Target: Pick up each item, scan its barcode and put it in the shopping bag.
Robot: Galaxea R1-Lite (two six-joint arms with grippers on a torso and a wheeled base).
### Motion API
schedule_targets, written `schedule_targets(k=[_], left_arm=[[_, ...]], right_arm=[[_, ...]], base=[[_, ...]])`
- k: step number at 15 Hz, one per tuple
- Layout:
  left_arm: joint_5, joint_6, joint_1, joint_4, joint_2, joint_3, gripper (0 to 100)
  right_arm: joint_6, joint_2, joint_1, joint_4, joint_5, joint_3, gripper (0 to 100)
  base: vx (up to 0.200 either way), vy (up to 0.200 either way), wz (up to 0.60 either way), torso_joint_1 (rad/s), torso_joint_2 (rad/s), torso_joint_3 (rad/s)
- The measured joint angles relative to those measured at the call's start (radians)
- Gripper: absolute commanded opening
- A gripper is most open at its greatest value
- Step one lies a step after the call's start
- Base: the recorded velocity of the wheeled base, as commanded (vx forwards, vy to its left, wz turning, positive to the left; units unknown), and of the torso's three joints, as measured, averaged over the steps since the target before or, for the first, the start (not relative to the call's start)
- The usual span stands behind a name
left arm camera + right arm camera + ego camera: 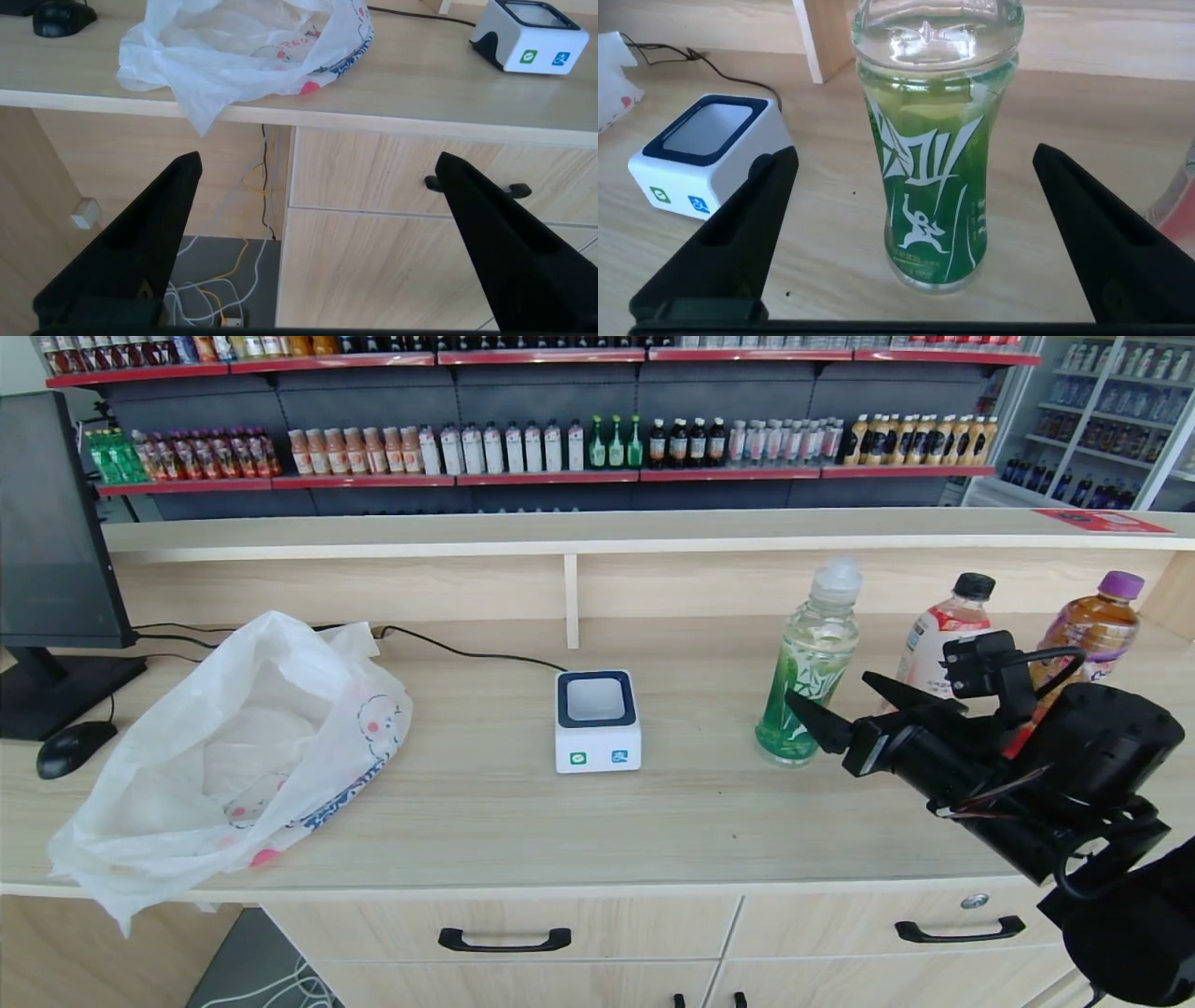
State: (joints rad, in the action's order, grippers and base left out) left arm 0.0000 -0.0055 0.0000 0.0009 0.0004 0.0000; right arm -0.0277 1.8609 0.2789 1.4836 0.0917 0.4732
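A: What's the right pincer (pixel 826 695) doing?

B: It's spread wide and holding nothing. It's level with the green bottle (pixel 810 663), a finger to either side, not touching it as far as I can see.

A: And the left pincer (pixel 318 159)?

B: Spread too, and empty. It's down below the tabletop (pixel 485 803) edge, facing the drawers (pixel 374 233), with the bag (pixel 233 756) above it.

A: So where do the goods stand?

B: The green bottle is upright on the tabletop, right of the scanner (pixel 597 721). Behind it, further right, are a black-capped bottle (pixel 938 635) and a purple-capped bottle (pixel 1097 625), both upright.

A: Anything in the bag?

B: It lies slack at the left end, mouth open, and I can't make out a bottle inside. Nothing sits over the scanner either.

A: Barely begun, then.

B: I'd say so. Three bottles on the tabletop, none lifted. Each wants gripping, scanning and bagging, and the green one looks first in line.
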Motion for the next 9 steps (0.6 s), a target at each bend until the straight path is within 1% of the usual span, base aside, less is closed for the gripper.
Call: schedule_targets(k=[6,9], left_arm=[[0.000,0.000,0.000,0.000,0.000,0.000,100],[0.000,0.000,0.000,0.000,0.000,0.000,100]], right_arm=[[-0.020,0.077,-0.005,0.017,-0.003,0.016,100],[-0.022,0.110,-0.004,0.018,-0.006,0.046,100]], base=[[0.000,0.000,0.00,0.000,0.00,0.000],[0.000,0.000,0.00,0.000,0.00,0.000]])
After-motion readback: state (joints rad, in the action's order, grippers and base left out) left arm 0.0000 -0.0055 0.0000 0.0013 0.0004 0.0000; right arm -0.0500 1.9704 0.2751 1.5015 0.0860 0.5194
